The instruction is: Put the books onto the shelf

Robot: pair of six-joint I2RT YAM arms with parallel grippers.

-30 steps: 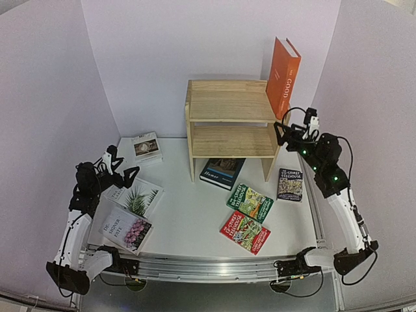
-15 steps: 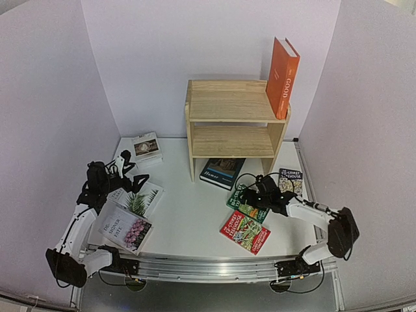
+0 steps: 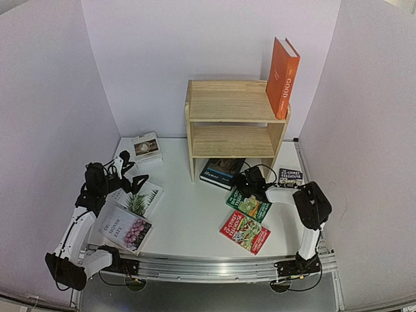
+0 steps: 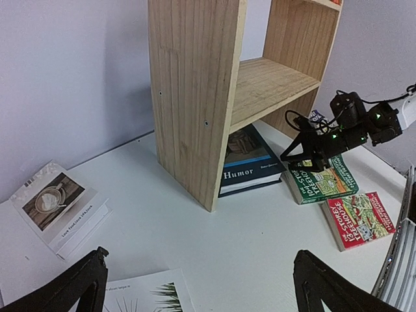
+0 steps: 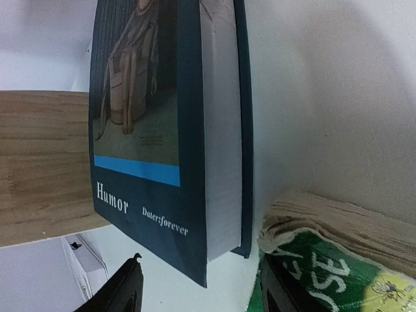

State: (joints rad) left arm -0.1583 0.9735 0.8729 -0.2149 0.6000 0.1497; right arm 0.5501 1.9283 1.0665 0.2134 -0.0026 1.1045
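Observation:
The light wood shelf (image 3: 231, 122) stands at the back, with the orange "GOOD" book (image 3: 283, 76) upright on its top right. The navy "Humor" book (image 3: 221, 172) lies flat under the lowest board. My right gripper (image 3: 242, 186) is low on the table at that book's front right corner, beside the green paperback (image 3: 250, 205). In the right wrist view the gripper (image 5: 203, 296) is open, the "Humor" book (image 5: 162, 130) just ahead and its corner between the fingers. My left gripper (image 3: 127, 170) hangs wide open over the plant book (image 3: 140, 199), holding nothing.
A red paperback (image 3: 246, 232) lies at the right front and a dark paperback (image 3: 290, 177) further back on the right. The pink-flower book (image 3: 127, 229) is at the left front, and a small white book (image 3: 146, 146) lies near the back left. Walls close in on three sides.
My right arm dropped from beside the shelf's right panel to the table and reached left to the "Humor" book, its jaws narrowing. The left arm shifted only slightly.

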